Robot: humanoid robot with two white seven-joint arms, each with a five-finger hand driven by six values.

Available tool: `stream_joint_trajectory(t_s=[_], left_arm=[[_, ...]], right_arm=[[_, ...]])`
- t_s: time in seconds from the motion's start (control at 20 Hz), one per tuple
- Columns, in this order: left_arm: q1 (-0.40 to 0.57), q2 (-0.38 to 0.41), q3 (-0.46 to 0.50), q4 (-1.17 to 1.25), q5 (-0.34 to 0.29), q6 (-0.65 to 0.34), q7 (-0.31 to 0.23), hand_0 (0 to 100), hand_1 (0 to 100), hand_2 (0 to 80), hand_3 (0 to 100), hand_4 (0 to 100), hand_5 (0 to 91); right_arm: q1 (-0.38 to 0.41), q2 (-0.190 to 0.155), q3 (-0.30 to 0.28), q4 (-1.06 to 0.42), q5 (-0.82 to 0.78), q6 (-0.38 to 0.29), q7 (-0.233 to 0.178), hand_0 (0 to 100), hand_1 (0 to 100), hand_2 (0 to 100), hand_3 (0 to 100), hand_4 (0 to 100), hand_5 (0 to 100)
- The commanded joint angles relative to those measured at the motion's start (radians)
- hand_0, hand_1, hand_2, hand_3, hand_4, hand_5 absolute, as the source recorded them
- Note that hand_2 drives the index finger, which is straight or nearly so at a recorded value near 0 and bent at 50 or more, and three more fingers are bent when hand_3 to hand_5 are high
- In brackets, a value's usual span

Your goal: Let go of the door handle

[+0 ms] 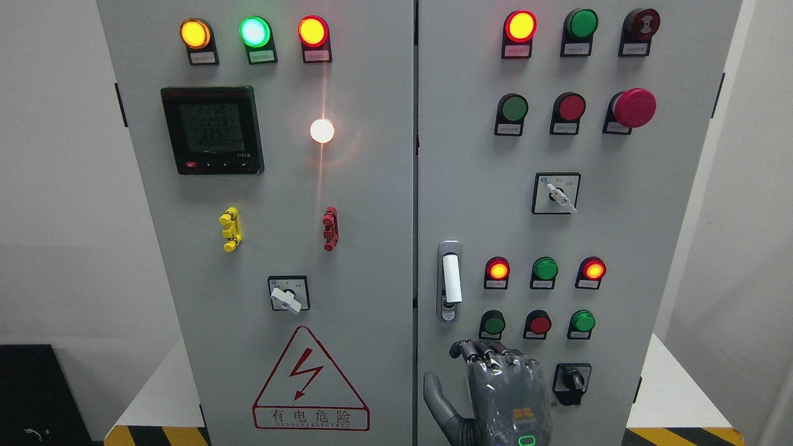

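Note:
The door handle (451,279) is a white lever in a grey recessed plate, upright near the left edge of the cabinet's right door (619,235). A keyhole (447,313) sits just under it. My right hand (489,371) rises from the bottom edge, back toward the camera, a short way below the handle and not touching it. Its fingers (486,353) are loosely bent toward the door and the thumb (435,390) sticks out to the left. It holds nothing. No left arm shows.
Both cabinet doors are closed. Around the hand are small indicator lamps and push buttons (539,323), and a black rotary switch (571,381) to its right. The left door carries a meter (212,130), a white selector (287,298) and a red hazard triangle (310,384).

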Motion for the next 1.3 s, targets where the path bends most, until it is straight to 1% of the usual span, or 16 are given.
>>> stream_joint_trajectory(t_s=[0.0, 0.15, 0.25, 0.3, 0.4, 0.55, 0.65, 0.75, 0.8, 1.1, 1.25], left_arm=[[0.000, 0.000, 0.000, 0.000, 0.000, 0.000, -0.001, 12, 56, 0.0, 0, 0, 0.0], [0.000, 0.000, 0.000, 0.000, 0.000, 0.000, -0.001, 12, 56, 0.0, 0, 0, 0.0], [0.000, 0.000, 0.000, 0.000, 0.000, 0.000, -0.001, 12, 56, 0.0, 0, 0, 0.0], [0.000, 0.000, 0.000, 0.000, 0.000, 0.000, -0.001, 12, 56, 0.0, 0, 0, 0.0], [0.000, 0.000, 0.000, 0.000, 0.000, 0.000, -0.001, 12, 56, 0.0, 0, 0, 0.0], [0.000, 0.000, 0.000, 0.000, 0.000, 0.000, -0.001, 12, 56, 0.0, 0, 0, 0.0], [0.000, 0.000, 0.000, 0.000, 0.000, 0.000, -0.001, 12, 56, 0.0, 0, 0, 0.0], [0.000, 0.000, 0.000, 0.000, 0.000, 0.000, -0.001, 12, 56, 0.0, 0, 0, 0.0], [0.000, 0.000, 0.000, 0.000, 0.000, 0.000, -0.001, 12, 56, 0.0, 0, 0, 0.0], [0.000, 0.000, 0.000, 0.000, 0.000, 0.000, -0.001, 12, 56, 0.0, 0, 0, 0.0], [0.000, 0.000, 0.000, 0.000, 0.000, 0.000, -0.001, 12, 56, 0.0, 0, 0, 0.0]], right_arm=[[-0.002, -0.002, -0.007, -0.033, -0.001, 0.000, 0.006, 27, 24, 77, 84, 79, 82], [-0.006, -0.001, -0.007, -0.043, 0.000, 0.000, 0.006, 23, 23, 83, 89, 80, 84], [-0.009, 0.001, -0.007, -0.044, 0.000, 0.000, 0.007, 21, 22, 91, 99, 88, 92], [-0.011, 0.002, -0.007, -0.043, 0.000, 0.000, 0.009, 21, 22, 91, 100, 88, 92], [-0.016, 0.004, -0.007, -0.044, 0.002, 0.001, 0.011, 21, 23, 96, 100, 92, 97], [-0.019, 0.005, -0.007, -0.043, 0.003, 0.001, 0.012, 20, 23, 100, 100, 94, 100], [-0.026, 0.007, -0.007, -0.043, 0.005, 0.001, 0.020, 20, 24, 100, 100, 95, 100], [-0.034, 0.010, -0.008, -0.044, 0.006, 0.003, 0.047, 20, 25, 100, 100, 95, 100], [-0.042, 0.012, -0.010, -0.046, 0.006, 0.003, 0.050, 20, 26, 100, 100, 95, 100], [-0.077, 0.013, -0.016, -0.049, 0.014, 0.006, 0.055, 20, 29, 100, 100, 95, 100], [-0.094, 0.013, -0.033, -0.041, 0.016, 0.008, 0.055, 20, 31, 100, 100, 95, 100]])
